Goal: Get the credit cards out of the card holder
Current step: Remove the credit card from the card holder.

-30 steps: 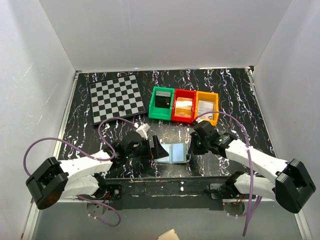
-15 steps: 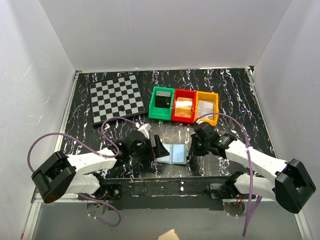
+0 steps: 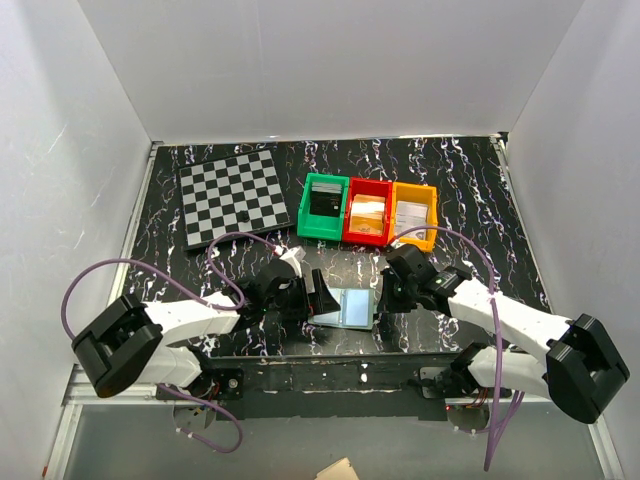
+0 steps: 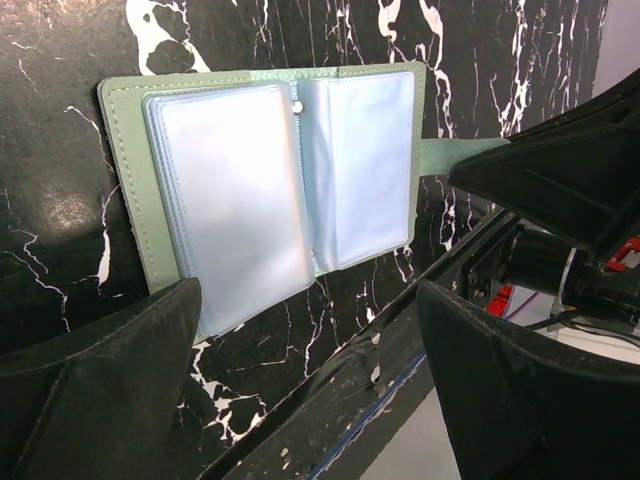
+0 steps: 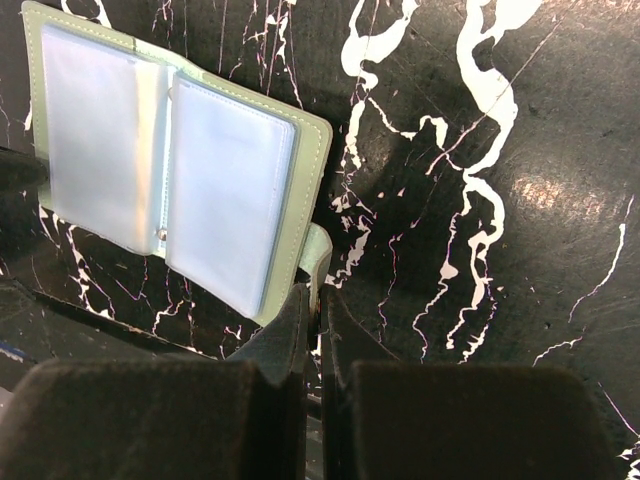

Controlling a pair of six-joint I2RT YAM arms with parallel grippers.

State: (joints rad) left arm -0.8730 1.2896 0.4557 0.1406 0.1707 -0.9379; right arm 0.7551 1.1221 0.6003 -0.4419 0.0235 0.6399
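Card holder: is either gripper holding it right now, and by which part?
Yes. The right gripper pinches the card holder by its snap tab; the left gripper is open, holding nothing.

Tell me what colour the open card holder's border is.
Sage green on the card holder; left wrist view.

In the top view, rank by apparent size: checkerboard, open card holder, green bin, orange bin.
1. checkerboard, clearly largest.
2. green bin and orange bin, alike; I won't rank them.
3. card holder, lying open, smallest.
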